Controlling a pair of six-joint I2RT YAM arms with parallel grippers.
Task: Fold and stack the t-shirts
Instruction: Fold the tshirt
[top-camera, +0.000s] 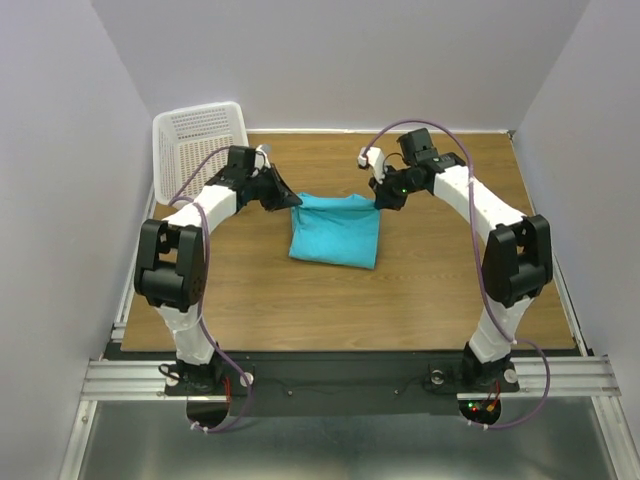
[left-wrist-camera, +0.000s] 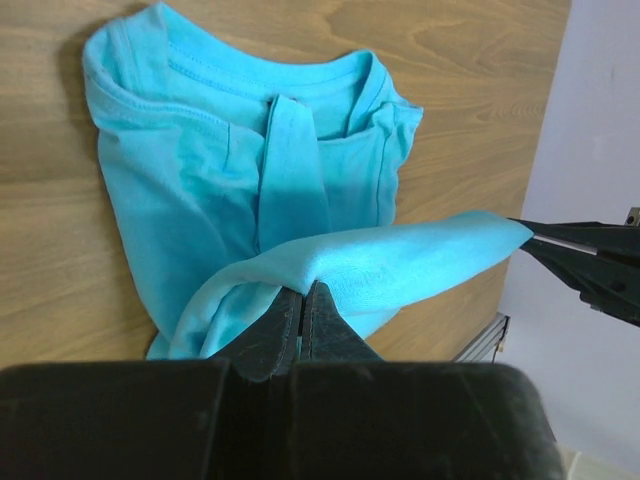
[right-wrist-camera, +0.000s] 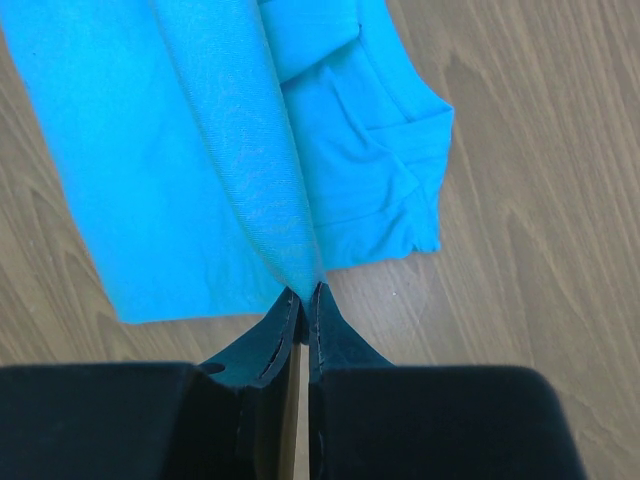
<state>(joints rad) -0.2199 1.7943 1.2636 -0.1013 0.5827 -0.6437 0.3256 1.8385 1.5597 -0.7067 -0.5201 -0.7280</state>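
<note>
T-shirt (top-camera: 335, 232) corners sat pinched in both claws: we saw the left gripper (left-wrist-camera: 303, 298) clenched on a lifted fold of turquoise cloth, and the right gripper (right-wrist-camera: 304, 297) clenched on the opposite end of that raised edge. Between them the edge stretched above the wood. Below it, the rest of the garment lay partly folded, collar showing, in the middle of the table (top-camera: 430, 290), a white basket (top-camera: 200, 135) standing at the far left corner. We judged the thin pinches the chief risk: uneven pulling could slip a corner free and collapse the fold, or drag the lower layers askew.
</note>
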